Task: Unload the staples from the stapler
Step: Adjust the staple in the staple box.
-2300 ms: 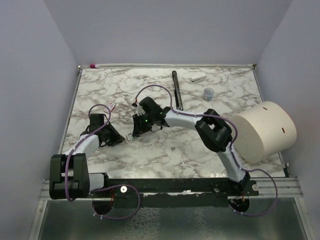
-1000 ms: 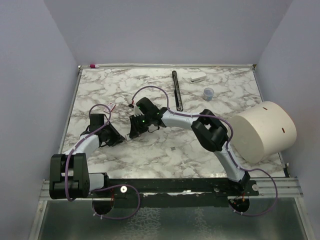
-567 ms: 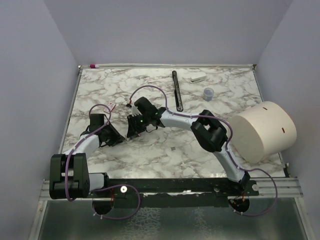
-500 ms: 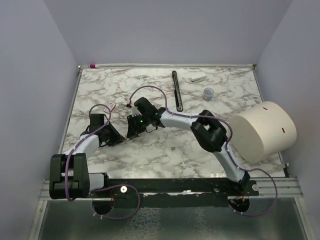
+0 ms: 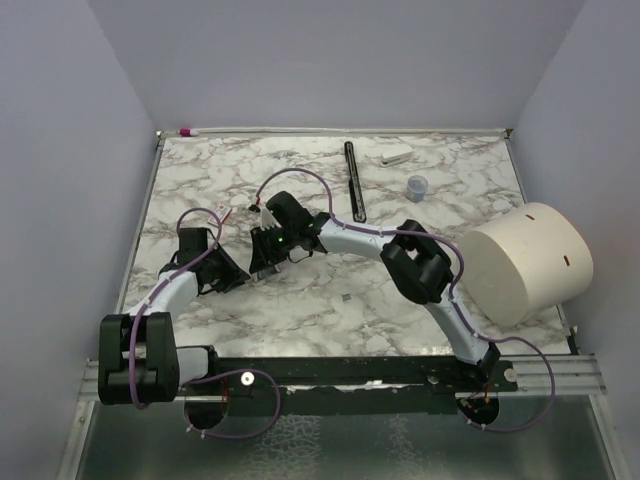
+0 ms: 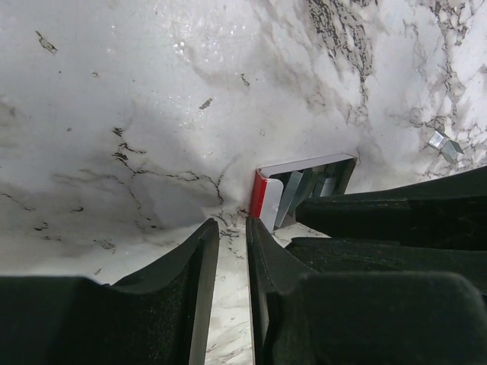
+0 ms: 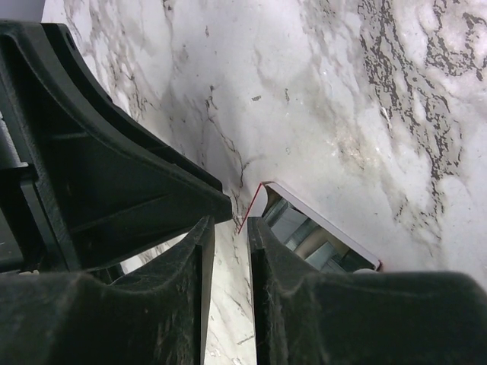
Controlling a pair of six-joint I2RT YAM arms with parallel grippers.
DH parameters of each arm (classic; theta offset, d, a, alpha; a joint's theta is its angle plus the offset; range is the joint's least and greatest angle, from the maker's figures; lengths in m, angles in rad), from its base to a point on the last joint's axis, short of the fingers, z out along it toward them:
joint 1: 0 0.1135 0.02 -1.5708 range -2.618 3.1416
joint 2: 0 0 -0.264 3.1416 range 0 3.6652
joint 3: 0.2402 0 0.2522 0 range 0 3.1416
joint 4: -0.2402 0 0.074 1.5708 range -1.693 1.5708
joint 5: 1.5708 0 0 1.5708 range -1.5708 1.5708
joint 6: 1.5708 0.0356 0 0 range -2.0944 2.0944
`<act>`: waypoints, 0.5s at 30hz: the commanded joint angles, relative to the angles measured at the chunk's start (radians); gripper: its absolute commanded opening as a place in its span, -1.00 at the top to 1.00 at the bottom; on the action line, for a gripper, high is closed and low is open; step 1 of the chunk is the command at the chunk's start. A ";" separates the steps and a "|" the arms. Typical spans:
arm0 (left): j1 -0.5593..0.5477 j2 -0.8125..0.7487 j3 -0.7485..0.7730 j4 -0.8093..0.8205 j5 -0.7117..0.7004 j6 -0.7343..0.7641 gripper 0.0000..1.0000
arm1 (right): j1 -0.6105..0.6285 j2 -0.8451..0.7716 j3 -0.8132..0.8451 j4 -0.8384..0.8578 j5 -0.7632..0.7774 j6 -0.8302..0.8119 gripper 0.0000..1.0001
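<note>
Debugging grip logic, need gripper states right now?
Left gripper: slightly open, narrow gap, nothing between its fingers.
Right gripper: slightly open, narrow gap, nothing between its fingers.

The white marble tabletop [image 5: 300, 320] with grey veins carries a long thin black bar [image 5: 354, 180] at the far middle, running away from the near edge. A small white block [image 5: 396, 155] lies just right of the bar's far end, and a small bluish-grey cap [image 5: 417, 186] sits near them. A large cream cylinder [image 5: 528, 262] rests on its side at the right edge. The red-and-white open box lies left of centre on the marble. One staple [image 6: 444, 143] lies near it, and a tiny sliver [image 5: 346, 297] rests mid-table.
</note>
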 commanded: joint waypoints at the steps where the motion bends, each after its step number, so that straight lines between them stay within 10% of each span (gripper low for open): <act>1: 0.001 -0.031 -0.010 -0.005 -0.007 0.011 0.50 | 0.008 -0.045 -0.003 -0.022 0.024 -0.025 0.43; 15: 0.001 -0.016 -0.012 0.008 -0.002 0.014 0.50 | 0.008 -0.010 -0.013 -0.038 0.049 -0.034 0.39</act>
